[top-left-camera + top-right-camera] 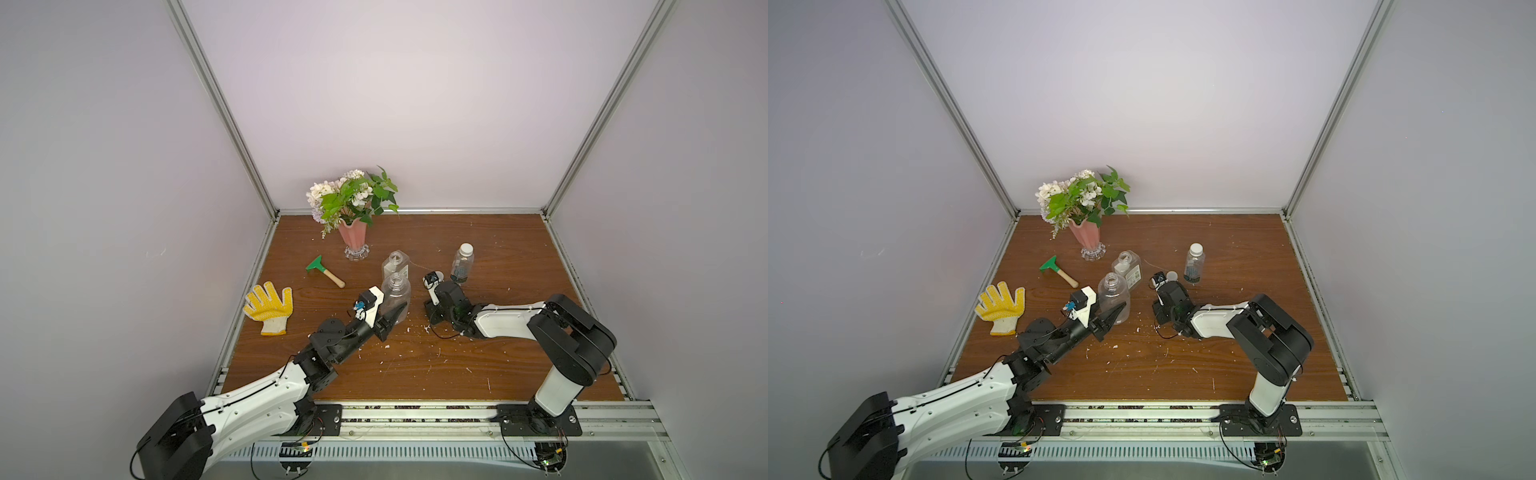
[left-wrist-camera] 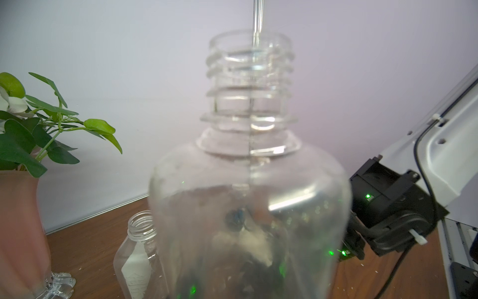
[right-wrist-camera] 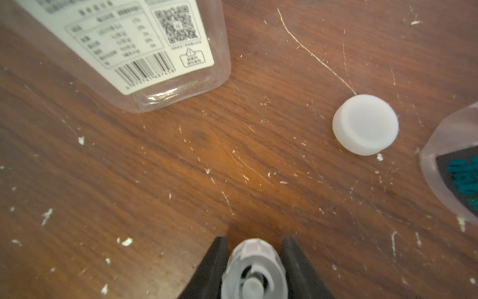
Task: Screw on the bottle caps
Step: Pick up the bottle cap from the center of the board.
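My left gripper (image 1: pixel 395 309) is shut on the rounded clear bottle (image 1: pixel 395 293), which is held upright in the air with its threaded neck (image 2: pixel 249 85) open. In the left wrist view this bottle hides the jaws. My right gripper (image 3: pixel 254 242) points down at the table, shut on a ribbed nozzle-like cap (image 3: pixel 254 269). In both top views the wrist hides that cap. A flat white cap (image 3: pixel 365 124) lies on the wood just beyond it. The uncapped square labelled bottle (image 1: pixel 397 264) stands behind the rounded one. The slim bottle (image 1: pixel 462 266) wears a white cap (image 1: pixel 466 248).
A pink vase of flowers (image 1: pixel 353 239) stands at the back left. A green scraper with a wooden handle (image 1: pixel 324 270) and a yellow glove (image 1: pixel 270 307) lie to the left. White crumbs are scattered over the wooden table (image 1: pixel 457 365).
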Robot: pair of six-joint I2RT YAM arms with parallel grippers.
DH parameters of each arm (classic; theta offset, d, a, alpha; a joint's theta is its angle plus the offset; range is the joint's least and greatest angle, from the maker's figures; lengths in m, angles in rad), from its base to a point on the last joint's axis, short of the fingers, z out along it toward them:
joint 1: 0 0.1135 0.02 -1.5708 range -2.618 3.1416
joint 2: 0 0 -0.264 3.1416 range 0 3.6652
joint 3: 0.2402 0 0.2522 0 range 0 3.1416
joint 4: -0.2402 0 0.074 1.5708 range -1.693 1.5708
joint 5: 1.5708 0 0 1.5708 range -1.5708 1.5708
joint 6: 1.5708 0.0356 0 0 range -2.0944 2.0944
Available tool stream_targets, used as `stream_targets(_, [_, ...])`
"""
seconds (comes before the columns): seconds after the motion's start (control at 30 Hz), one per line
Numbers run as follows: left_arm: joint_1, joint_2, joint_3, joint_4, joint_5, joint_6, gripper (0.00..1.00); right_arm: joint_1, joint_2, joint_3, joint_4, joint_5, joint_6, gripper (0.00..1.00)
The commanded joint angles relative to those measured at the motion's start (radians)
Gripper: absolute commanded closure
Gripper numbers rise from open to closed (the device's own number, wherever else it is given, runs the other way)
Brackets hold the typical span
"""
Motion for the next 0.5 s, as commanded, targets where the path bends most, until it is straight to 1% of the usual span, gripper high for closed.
stream_targets(0.0, [0.004, -0.005, -0.001, 0.002, 0.007, 0.012, 0.55, -0.003, -0.074, 0.003, -0.041, -0.014, 0.0, 0.72])
stream_targets(0.07, [0.005, -0.005, -0.002, 0.006, 0.013, 0.013, 0.56, -0.003, -0.108, -0.006, -0.063, -0.011, -0.003, 0.75])
stream_targets(0.23, [0.004, 0.002, -0.006, 0.017, 0.026, 0.015, 0.56, -0.003, -0.216, -0.029, -0.132, -0.018, -0.015, 0.77])
stream_targets(0.37, [0.004, 0.023, -0.006, 0.036, 0.064, 0.021, 0.56, -0.003, -0.347, -0.005, -0.271, -0.036, -0.042, 0.77])
stream_targets(0.47, [0.005, 0.065, -0.012, 0.096, 0.126, 0.015, 0.56, -0.003, -0.47, 0.04, -0.395, -0.053, -0.071, 0.77])
